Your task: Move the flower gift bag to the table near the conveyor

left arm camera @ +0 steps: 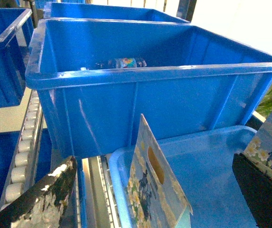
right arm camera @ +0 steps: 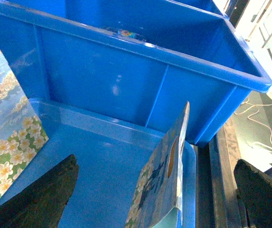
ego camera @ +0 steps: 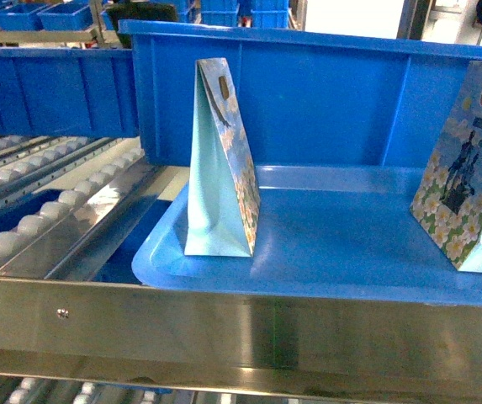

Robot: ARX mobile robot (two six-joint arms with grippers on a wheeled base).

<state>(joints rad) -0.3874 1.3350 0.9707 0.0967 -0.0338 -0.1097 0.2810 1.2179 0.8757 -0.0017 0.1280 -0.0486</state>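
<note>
A shallow blue plastic tray point(ego camera: 325, 252) holds two upright daisy-printed paper gift bags point(ego camera: 222, 160) point(ego camera: 468, 168); behind it, a deep blue bin point(left arm camera: 140, 80) contains a bottle point(left arm camera: 121, 62). Both grippers point(left arm camera: 140, 209) point(right arm camera: 154, 199) are spread wide, empty.

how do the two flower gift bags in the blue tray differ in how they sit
In the head view, the left bag stands upright, edge-on, showing its pale blue side; the right bag faces the camera, showing its daisy and dark-figure print, cut off by the frame edge. Both are wedge-shaped, with cut-out handles, on the tray.
</note>
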